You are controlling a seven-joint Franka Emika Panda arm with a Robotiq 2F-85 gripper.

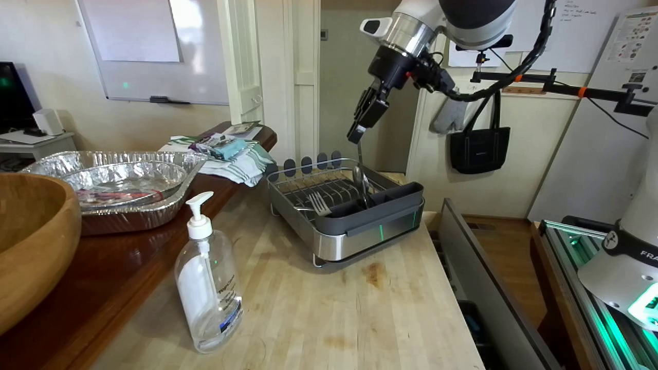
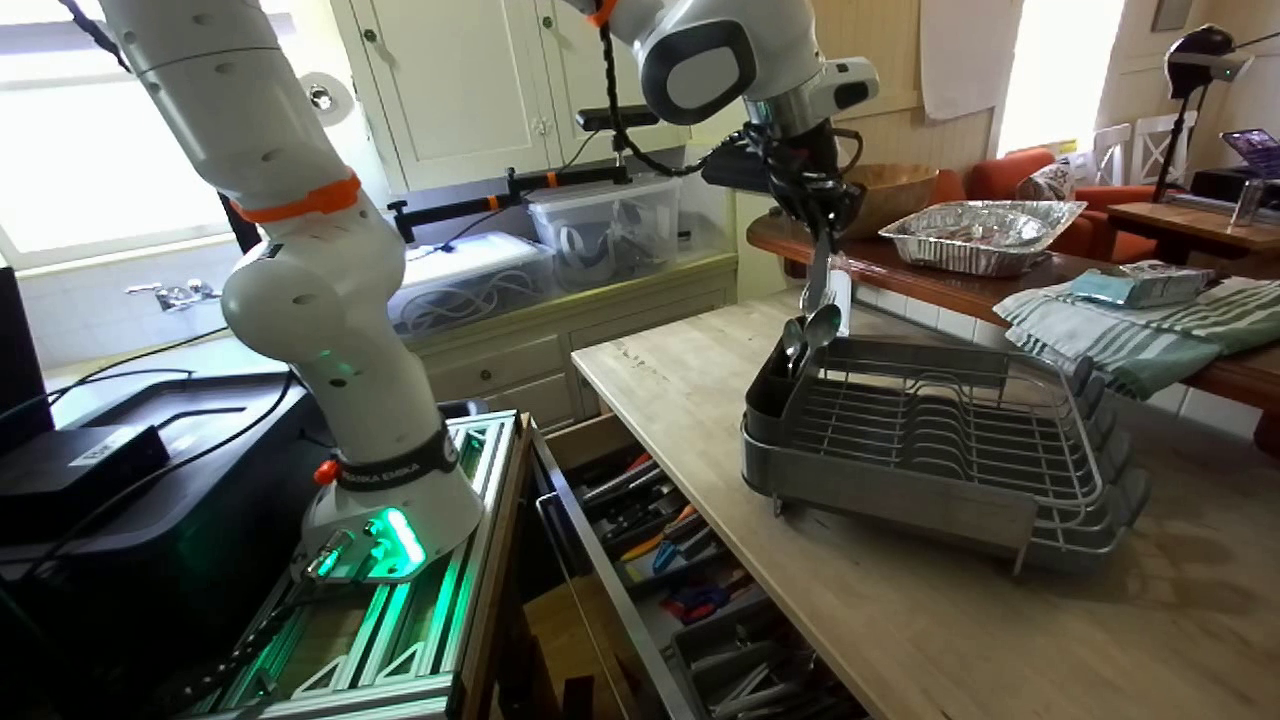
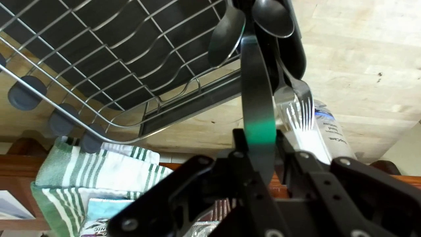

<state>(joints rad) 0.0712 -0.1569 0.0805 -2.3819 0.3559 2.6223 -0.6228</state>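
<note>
In the wrist view, my gripper has its fingers against both sides of a broad metal knife blade, which shows a green reflection. The knife points down at a dark utensil caddy on the dish rack; its lower end is hidden among the other cutlery. Two spoons and two forks stand in the caddy close by. In an exterior view the gripper hangs above the rack, with the knife below its tips. The grey wire dish rack sits on the wooden counter.
A clear pump bottle stands on the counter. Foil pans, a wooden bowl and striped towels lie on the raised ledge. Beside the counter an open drawer holds tools and cutlery.
</note>
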